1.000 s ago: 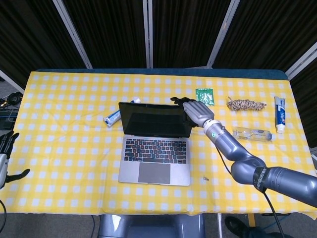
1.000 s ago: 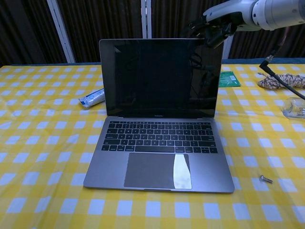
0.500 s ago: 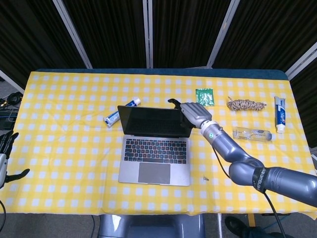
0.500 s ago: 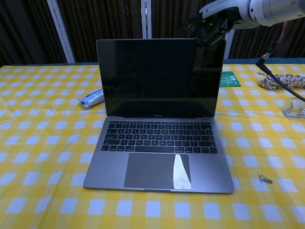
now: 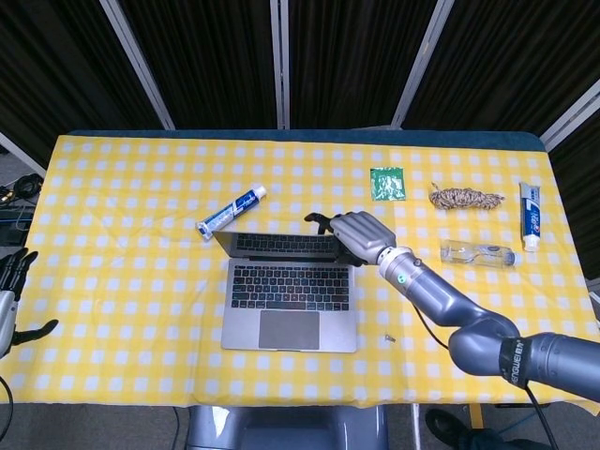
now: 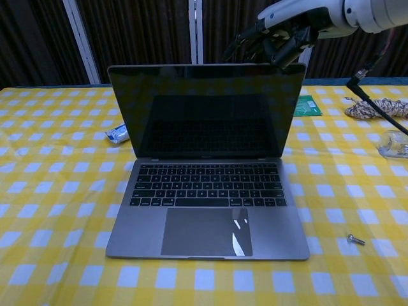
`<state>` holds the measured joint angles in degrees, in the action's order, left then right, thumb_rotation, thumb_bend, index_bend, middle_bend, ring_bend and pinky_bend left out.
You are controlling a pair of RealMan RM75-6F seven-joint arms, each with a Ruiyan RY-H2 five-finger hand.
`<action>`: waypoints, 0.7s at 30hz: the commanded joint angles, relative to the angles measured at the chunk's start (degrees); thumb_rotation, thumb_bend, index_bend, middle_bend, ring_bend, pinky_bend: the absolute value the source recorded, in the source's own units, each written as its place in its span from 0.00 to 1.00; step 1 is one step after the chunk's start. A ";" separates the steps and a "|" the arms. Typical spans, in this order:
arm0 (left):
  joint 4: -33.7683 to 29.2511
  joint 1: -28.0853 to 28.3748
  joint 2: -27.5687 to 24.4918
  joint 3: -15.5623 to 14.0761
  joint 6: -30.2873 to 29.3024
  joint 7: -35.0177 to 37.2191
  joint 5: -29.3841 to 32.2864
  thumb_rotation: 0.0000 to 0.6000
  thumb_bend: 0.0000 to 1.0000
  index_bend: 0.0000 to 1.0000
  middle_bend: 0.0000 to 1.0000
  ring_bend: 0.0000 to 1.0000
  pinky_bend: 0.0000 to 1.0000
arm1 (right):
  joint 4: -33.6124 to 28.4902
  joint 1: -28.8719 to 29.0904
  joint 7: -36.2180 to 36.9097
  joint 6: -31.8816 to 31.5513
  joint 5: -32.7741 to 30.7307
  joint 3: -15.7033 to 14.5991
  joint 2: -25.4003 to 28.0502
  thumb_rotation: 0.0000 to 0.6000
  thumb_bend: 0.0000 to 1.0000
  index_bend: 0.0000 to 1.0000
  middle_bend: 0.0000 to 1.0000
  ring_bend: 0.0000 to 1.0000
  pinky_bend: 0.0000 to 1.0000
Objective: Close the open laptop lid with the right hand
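Note:
A grey laptop sits in the middle of the checked table with its lid tilted forward over the keyboard. My right hand rests on the lid's top edge at its right corner, fingers spread over the back of the screen and holding nothing. My left hand hangs open off the table's left edge, far from the laptop.
Behind the laptop's left lies a toothpaste tube. A green packet, a rope bundle, a clear bottle and another toothpaste tube lie to the right. A small screw sits near the laptop's front right.
My right hand has pushed the lid's top edge forward and down, so the screen leans further over the keyboard. The laptop base has slid slightly towards me. The left hand stays still.

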<state>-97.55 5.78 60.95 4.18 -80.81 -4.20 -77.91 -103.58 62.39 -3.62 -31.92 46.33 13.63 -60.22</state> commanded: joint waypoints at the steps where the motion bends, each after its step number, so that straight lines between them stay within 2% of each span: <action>1: 0.05 0.07 0.12 -0.04 0.12 -0.23 0.07 1.00 0.00 0.00 0.00 0.00 0.00 | -3.49 -1.61 -0.10 0.22 5.00 -0.36 1.69 1.00 1.00 0.16 0.30 0.28 0.27; 10: 0.22 0.17 0.41 -0.05 0.14 -0.61 0.18 1.00 0.00 0.00 0.00 0.00 0.00 | -8.56 -3.81 -3.88 -0.70 15.82 -3.83 2.24 1.00 1.00 0.16 0.29 0.28 0.27; 21: 0.35 0.31 0.57 -0.20 0.47 -0.77 0.27 1.00 0.00 0.00 0.00 0.00 0.00 | -9.01 -4.64 -10.93 -1.50 21.35 -9.44 -0.66 1.00 1.00 0.15 0.29 0.28 0.26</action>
<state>-97.20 6.09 61.53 3.99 -80.34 -4.98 -77.64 -113.00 57.97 -13.32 -33.06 67.04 5.27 -59.98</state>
